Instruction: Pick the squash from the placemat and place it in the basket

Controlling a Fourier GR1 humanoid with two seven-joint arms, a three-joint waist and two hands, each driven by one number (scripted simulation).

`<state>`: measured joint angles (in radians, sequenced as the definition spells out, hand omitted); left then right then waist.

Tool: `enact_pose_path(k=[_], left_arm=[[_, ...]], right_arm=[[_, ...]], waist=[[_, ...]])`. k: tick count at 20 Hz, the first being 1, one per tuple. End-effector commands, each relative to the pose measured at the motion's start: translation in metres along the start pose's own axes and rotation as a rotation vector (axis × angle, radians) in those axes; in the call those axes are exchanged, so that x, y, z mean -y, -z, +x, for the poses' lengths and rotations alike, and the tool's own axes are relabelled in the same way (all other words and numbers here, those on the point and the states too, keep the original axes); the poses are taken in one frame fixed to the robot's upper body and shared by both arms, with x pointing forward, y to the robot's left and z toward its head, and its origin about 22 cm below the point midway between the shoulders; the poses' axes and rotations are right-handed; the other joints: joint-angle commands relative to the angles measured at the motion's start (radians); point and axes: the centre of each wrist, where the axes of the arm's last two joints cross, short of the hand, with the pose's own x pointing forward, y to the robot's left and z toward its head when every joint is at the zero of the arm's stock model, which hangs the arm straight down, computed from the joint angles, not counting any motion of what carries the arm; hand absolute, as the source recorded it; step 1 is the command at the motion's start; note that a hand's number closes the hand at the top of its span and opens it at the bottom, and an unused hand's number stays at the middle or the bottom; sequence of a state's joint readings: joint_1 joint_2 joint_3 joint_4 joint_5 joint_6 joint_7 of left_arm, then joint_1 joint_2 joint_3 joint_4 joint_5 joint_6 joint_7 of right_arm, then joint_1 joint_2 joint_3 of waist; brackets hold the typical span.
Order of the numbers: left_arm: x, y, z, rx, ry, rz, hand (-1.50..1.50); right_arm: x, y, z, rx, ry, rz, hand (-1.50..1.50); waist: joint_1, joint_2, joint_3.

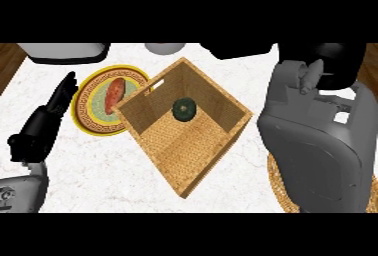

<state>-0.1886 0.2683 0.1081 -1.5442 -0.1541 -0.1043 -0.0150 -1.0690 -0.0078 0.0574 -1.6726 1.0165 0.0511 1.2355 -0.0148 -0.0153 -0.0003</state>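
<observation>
Closest to me, on the right, my big grey right forearm (317, 150) fills that side, and under it peeks the edge of a round woven placemat (279, 187). My right hand (328, 62) is up at the far end of that arm, dark and hard to see, so I cannot tell if its fingers are apart or together.

On the left, my left hand (44, 120) rests near the edge with its fingers straight and pointing up, holding nothing.

In the middle sits the basket (214, 145), a square woven box turned like a diamond. The squash (184, 109) is inside it, lying on the basket floor near the far corner (it looks small, round and dark green). It is well apart from both hands; no fingers touch it.

Just left of the basket, touching its side, is a yellow-rimmed plate (92, 107) with a reddish piece of food (115, 94) on it.

Farthest away, along the back of the white counter (103, 165), are a grey thing (63, 51) and a small round grey thing (164, 47).
</observation>
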Motion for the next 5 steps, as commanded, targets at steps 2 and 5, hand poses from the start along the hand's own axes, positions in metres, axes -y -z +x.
enact_pose_path(k=[2,5], left_arm=[[-0.011,0.005,0.004,-0.013,0.013,0.039,0.0],[-0.014,-0.003,0.002,-0.015,0.002,0.019,0.0]], right_arm=[[0.044,0.003,-0.022,-0.242,0.197,-0.205,-1.5],[0.067,-0.011,-0.051,-0.262,0.222,-0.284,-1.5]], waist=[[-0.031,-0.002,0.002],[-0.031,-0.005,0.002]])
